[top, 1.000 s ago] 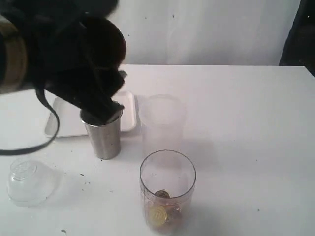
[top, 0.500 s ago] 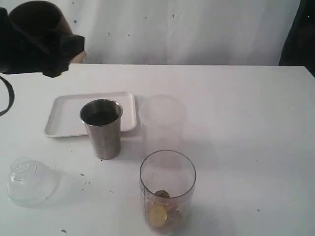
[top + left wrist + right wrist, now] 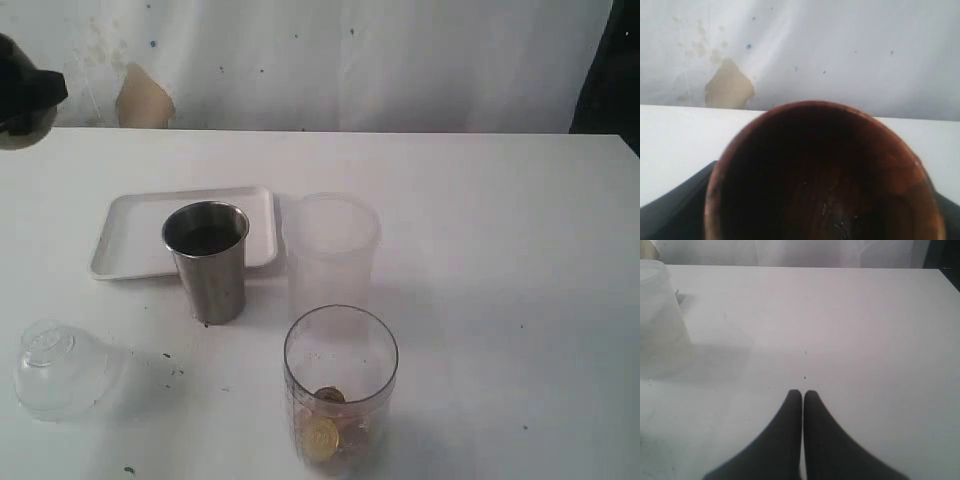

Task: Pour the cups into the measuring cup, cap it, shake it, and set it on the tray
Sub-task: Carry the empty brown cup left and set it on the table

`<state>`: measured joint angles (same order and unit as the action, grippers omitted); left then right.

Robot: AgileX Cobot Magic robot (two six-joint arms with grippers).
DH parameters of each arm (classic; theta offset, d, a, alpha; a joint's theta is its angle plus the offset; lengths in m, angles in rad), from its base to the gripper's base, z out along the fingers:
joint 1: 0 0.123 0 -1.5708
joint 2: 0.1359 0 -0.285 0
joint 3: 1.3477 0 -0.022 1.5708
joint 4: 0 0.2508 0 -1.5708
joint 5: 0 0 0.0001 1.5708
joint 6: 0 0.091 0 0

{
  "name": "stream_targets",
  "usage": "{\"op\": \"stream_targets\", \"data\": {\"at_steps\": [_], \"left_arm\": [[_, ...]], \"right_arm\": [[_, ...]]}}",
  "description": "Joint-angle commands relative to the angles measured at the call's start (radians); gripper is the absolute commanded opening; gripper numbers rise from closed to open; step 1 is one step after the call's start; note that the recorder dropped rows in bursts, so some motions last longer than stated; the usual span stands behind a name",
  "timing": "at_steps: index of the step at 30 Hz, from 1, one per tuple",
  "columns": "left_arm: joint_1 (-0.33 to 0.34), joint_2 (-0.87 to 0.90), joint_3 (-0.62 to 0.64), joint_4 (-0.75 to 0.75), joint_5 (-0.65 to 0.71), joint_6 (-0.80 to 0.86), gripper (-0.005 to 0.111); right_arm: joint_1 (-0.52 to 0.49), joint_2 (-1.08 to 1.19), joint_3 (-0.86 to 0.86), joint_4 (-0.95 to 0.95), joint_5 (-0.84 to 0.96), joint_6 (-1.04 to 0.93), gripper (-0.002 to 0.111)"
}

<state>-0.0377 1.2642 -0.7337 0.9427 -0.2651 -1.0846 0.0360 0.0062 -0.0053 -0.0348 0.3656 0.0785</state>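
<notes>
Withdrawn leftward off the steel tumbler (image 3: 207,262), the left gripper (image 3: 28,88) clasps the glossy, likely slippery brown cup (image 3: 825,170) across its rounded wall, while the right gripper (image 3: 802,395) rests closed, empty.

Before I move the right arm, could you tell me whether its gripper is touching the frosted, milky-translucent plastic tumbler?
Apart. The right wrist view shows bare white table between the shut right gripper and the frosted, milky-translucent plastic tumbler.
</notes>
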Motion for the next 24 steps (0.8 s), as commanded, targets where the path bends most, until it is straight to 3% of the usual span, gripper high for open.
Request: {"op": "stream_targets", "data": {"at_steps": [1,7,13,24], "left_arm": [[0.041,0.079,0.005,-0.017,-0.005,0.107,0.0],[0.079,0.191,0.005,-0.062,-0.009,0.197,0.0],[0.118,0.308,0.005,-0.146,-0.13,0.205,0.0],[0.118,0.481,0.005,-0.499,-0.265,0.538,0.0]], "right_arm": [[0.003,-0.006,0.005,0.0,-0.015,0.004,0.001],[0.003,-0.006,0.005,-0.002,-0.015,0.004,0.001],[0.003,-0.006,0.005,-0.002,-0.015,0.004,0.001],[0.003,-0.006,0.005,-0.002,-0.015,0.004,0.001]]}}
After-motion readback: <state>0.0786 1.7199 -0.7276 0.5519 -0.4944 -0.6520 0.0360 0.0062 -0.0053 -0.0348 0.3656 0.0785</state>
